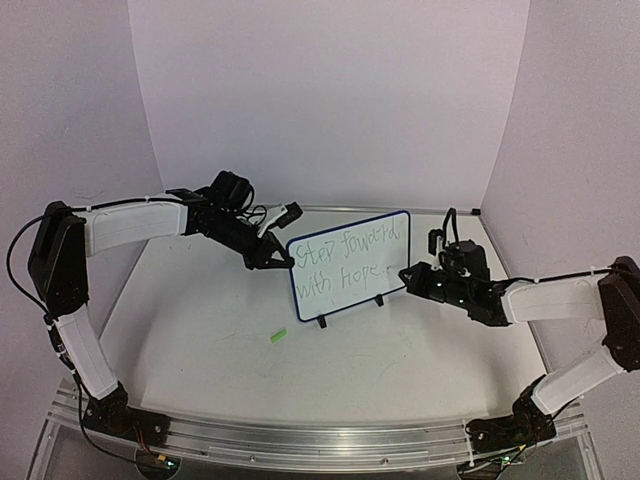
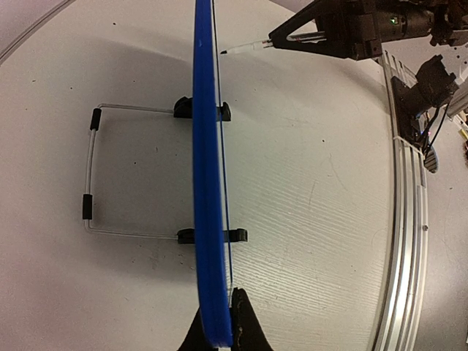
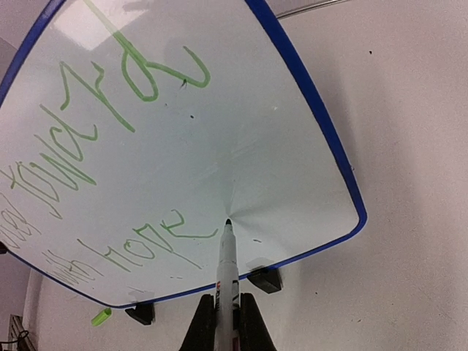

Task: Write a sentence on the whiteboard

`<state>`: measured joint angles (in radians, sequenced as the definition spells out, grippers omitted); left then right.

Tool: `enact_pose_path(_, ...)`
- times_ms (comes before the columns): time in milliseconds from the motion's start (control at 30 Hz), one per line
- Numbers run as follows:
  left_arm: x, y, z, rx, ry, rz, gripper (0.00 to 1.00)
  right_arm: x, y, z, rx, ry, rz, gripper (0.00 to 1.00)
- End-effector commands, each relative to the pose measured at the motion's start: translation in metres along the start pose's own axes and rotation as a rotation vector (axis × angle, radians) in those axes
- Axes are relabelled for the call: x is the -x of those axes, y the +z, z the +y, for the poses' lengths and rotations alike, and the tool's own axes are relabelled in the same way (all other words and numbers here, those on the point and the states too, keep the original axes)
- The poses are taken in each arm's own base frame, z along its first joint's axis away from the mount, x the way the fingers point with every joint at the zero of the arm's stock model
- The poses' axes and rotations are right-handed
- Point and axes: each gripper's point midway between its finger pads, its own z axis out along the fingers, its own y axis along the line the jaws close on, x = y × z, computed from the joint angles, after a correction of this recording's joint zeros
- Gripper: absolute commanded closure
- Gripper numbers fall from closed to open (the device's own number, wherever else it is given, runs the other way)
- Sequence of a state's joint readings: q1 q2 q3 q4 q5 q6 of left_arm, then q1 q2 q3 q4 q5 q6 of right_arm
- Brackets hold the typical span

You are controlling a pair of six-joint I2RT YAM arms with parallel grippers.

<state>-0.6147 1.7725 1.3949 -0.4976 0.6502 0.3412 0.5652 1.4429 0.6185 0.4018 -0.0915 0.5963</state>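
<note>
Done: the sentence, centre frame, looks complete.
My left gripper: clamps the whiteboard.
My right gripper: grips the marker.

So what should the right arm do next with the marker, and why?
Probably draw the marker tip straight back off the board. The tip touches the surface just past "hope", both lines look finished, and the left jaws clamp the board's edge, so it should stay steady as the tip lifts away.

White arm links, black joints
</note>
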Motion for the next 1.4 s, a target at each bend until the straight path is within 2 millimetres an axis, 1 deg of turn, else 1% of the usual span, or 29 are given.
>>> enact_pose_path(0,-0.006,0.008,0.0,0.005,-0.015,0.042,1.0,0.026,-0.028,0.004,0.007,0.017,-0.114,1.0)
enact_pose_path(200,-0.004,0.007,0.001,0.01,-0.024,0.036,1.0,0.035,-0.057,-0.004,-0.036,0.004,-0.176,1.0)
enact_pose_path(333,-0.003,0.005,0.0,0.009,-0.027,0.029,1.0,0.036,-0.068,-0.008,-0.054,0.003,-0.193,1.0)
enact_pose_path(467,-0.001,0.001,-0.003,0.005,-0.019,0.021,1.0,0.035,-0.071,-0.011,-0.063,0.006,-0.195,1.0)
enact_pose_path(700,0.005,-0.016,0.0,0.023,-0.017,-0.012,1.0,0.036,-0.072,-0.01,-0.058,0.01,-0.198,1.0)
enact_pose_path(900,0.006,-0.019,-0.003,0.002,-0.021,-0.023,1.0,0.037,-0.074,-0.009,-0.057,0.01,-0.199,1.0)
enact_pose_path(1033,0.008,-0.026,-0.002,0.0,-0.021,-0.04,1.0,0.039,-0.077,-0.009,-0.058,0.011,-0.208,1.0)
enact_pose_path(1233,0.007,-0.025,-0.004,-0.015,-0.031,-0.042,1.0,0.039,-0.079,-0.008,-0.056,0.004,-0.206,1.0)
enact_pose_path(1267,0.007,-0.025,-0.003,-0.013,-0.033,-0.041,0.98,0.039,-0.079,-0.008,-0.053,0.003,-0.205,1.0)
enact_pose_path(1333,0.008,-0.026,-0.002,-0.001,-0.034,-0.045,0.92,0.039,-0.08,-0.006,-0.047,-0.001,-0.202,1.0)
enact_pose_path(1367,0.007,-0.026,-0.001,0.006,-0.037,-0.048,0.87,0.039,-0.08,-0.005,-0.042,-0.004,-0.201,1.0)
